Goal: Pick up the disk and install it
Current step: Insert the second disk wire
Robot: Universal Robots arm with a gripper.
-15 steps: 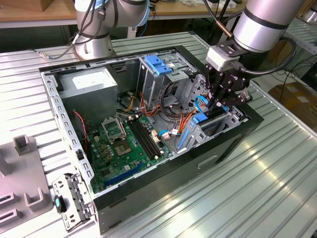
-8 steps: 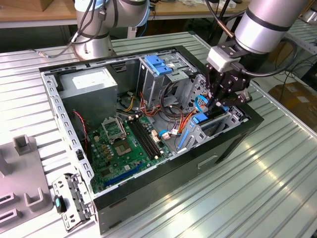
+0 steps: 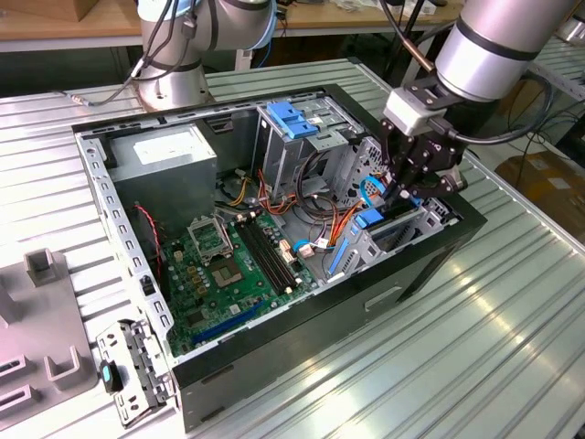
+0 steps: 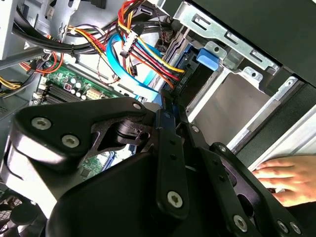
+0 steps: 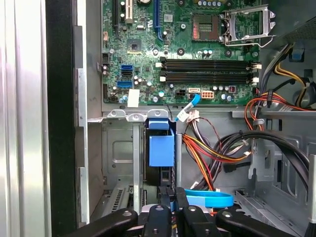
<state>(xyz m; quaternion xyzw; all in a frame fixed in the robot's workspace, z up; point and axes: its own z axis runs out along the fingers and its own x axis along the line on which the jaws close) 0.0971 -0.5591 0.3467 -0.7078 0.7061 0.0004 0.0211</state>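
The pincer (image 5: pixel 173 196) is clenched, its fingers (image 4: pixel 168 148) drawn close on the blue top rail of the disk (image 5: pixel 161 148). The disk stands on edge, partly down in the metal bay (image 5: pixel 118 148) at the case's (image 3: pixel 411 274) front corner, its blue tab facing the board (image 5: pixel 187 49).

In the exterior view the pincer hangs at about 2 o'clock from the board, just over the bay. A flat blue cable (image 5: pixel 210 199) curls beside the fingers, with a bundle of red, yellow and black wires (image 5: pixel 207 148) close by. At 11 o'clock from the board sits the grey supply box (image 3: pixel 169 151); at 1 o'clock, a bare blue bracket (image 3: pixel 291 119) on the upper cage.

In the second wrist view a person's hand (image 4: pixel 289 180) rests outside the case.
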